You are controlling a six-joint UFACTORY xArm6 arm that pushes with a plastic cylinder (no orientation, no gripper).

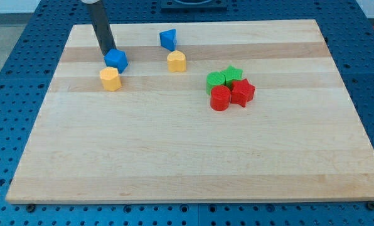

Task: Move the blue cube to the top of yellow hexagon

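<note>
The blue cube (117, 60) sits near the view's upper left, just above the yellow hexagon (110, 79) and touching or nearly touching it. My tip (105, 51) is right at the blue cube's upper left side. The dark rod rises from it toward the view's top.
A second blue block (168, 39) sits at the top centre with a yellow heart-like block (177, 61) just below it. To the right of centre two green blocks (216, 80) (233, 74) and two red blocks (220, 98) (242, 92) form a tight cluster. The wooden board (187, 163) lies on a blue perforated table.
</note>
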